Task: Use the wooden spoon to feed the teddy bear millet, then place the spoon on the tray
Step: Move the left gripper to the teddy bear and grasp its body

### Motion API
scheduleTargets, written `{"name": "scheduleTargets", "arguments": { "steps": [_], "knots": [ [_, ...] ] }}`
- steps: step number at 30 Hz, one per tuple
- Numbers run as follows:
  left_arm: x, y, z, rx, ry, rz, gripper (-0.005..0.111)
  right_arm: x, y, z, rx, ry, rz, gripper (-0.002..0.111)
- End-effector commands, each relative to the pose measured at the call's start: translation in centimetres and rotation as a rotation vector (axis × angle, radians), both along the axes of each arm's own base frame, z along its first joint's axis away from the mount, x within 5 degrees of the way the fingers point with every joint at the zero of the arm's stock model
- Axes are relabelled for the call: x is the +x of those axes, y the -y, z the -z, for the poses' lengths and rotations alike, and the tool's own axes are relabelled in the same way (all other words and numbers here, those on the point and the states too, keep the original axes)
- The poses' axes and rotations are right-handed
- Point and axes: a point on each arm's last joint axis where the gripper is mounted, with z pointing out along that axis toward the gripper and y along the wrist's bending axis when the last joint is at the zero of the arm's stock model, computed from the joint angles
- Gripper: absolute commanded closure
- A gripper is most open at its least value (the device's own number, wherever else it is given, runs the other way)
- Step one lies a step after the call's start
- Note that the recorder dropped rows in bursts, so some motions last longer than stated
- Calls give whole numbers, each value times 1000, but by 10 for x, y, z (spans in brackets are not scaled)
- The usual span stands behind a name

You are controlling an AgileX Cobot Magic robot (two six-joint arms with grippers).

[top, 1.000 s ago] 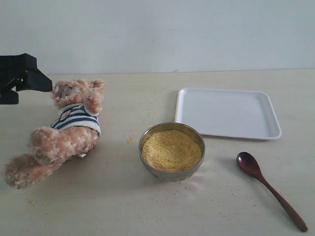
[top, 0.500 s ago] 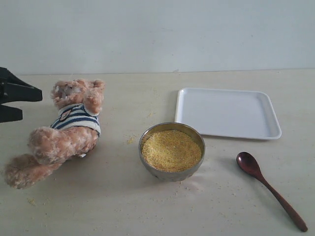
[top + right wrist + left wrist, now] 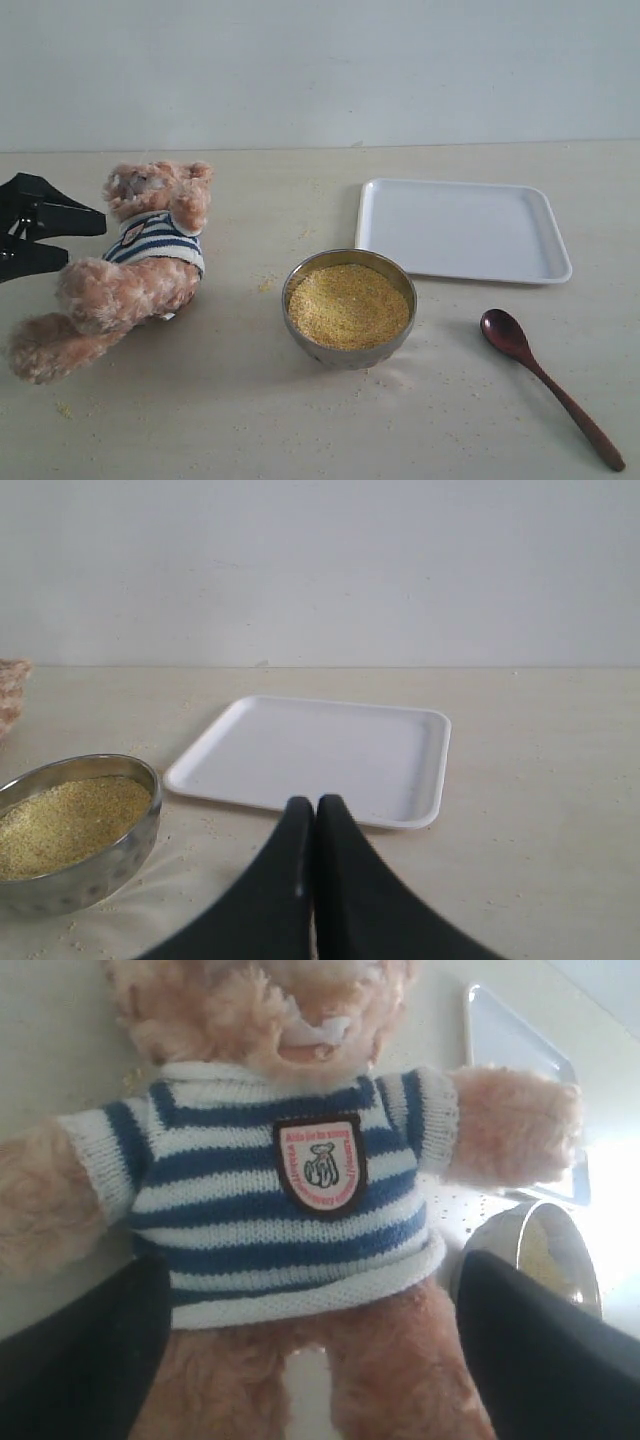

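Bearings are read on the exterior view, 12 o'clock being the far wall.

Left claw [image 3: 87, 243] sits at the 9 o'clock edge of the counter [image 3: 250, 420], arm level, jaws spread and aimed toward 3 o'clock. In the left wrist view its two dark fingers [image 3: 80, 1360] flank the lower torso of the teddy bear [image 3: 140, 265]; whether they touch the plush cannot be told.

Teddy bear lies reclined. Its long axis runs from the head at 1 o'clock to the legs at 7 o'clock. The striped shirt and crest badge face the left claw.

Steel bowl [image 3: 400, 345] stands upright at the counter's centre, well apart from the bear, with the millet [image 3: 348, 305] heaped in it. Stray grains [image 3: 265, 285] lie at the bowl's 9 o'clock.

Tray [image 3: 460, 230] lies flat at the bowl's 1 o'clock, just beside it, long side running 9 to 3.

Wooden spoon [image 3: 545, 385] lies on the counter at the bowl's 4 o'clock, apart from bowl and tray. Its oval bowl points to 10 o'clock and its handle to 4 o'clock.

Right claw [image 3: 315, 815] shows only in its wrist view. Its fingers are pressed together, holding nothing, and it is aimed at the tray's near rim.
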Motion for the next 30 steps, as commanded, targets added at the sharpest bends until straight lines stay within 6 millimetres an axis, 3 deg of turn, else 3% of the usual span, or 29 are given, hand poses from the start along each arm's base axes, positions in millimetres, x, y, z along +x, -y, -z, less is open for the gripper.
{"name": "scheduleTargets", "arguments": {
  "steps": [1, 5, 8, 17, 23, 30],
  "knots": [
    [5, 10, 11, 39, 13, 31, 28, 0, 0, 0, 3, 10, 3, 108],
    [8, 14, 17, 80, -1, 13, 11, 0, 0, 0, 3, 10, 3, 108],
    [11, 21, 19, 115, 4, 14, 6, 0, 0, 0, 3, 10, 3, 108],
    [16, 33, 22, 220, 29, 0, 5, 0, 0, 0, 3, 10, 3, 108],
    [20, 34, 24, 195, 50, -32, 5, 0, 0, 0, 3, 10, 3, 108],
    [23, 53, 51, 207, 11, 26, 5, 0, 0, 0, 3, 10, 3, 108]
  ]
}}
